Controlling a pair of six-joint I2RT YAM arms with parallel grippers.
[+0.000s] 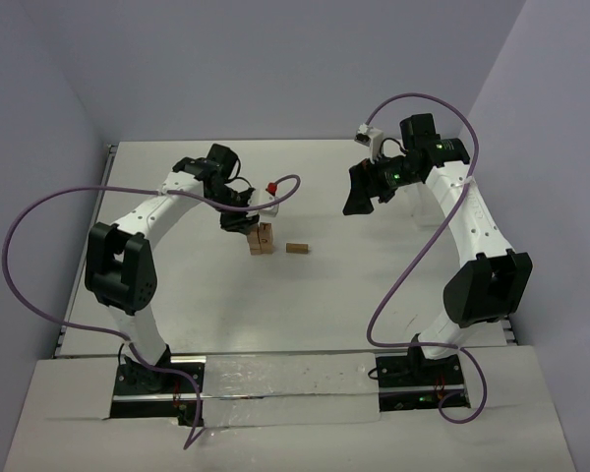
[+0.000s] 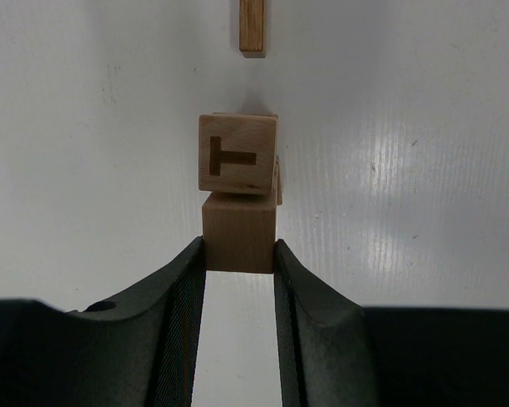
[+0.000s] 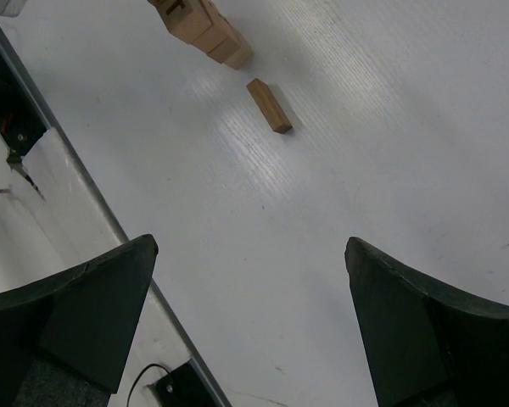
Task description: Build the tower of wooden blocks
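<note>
Left gripper (image 2: 239, 254): the dark, curved fingers (image 2: 185, 292) are closed tight on a plain cube (image 2: 239, 233), one on each side face. The cube is light-brown wood with square edges and a smooth face showing fine grain.

A second cube (image 2: 236, 155), with a darker T cut into its face, lies directly beyond the held one and appears to touch it. Whether the held cube rests on it cannot be told.

These wood blocks make up the tower (image 1: 262, 239), a narrow tan stack near the middle of the table (image 1: 177, 324), slightly toward its left edge.

A flat cuboid (image 1: 297, 249) of darker brown wood lies on its side just right of the tower, apart from it.

The table surface is white, matt and faintly ribbed.

Right gripper (image 3: 250, 254): jaws spread wide and holding nothing, raised near the far right corner.
</note>
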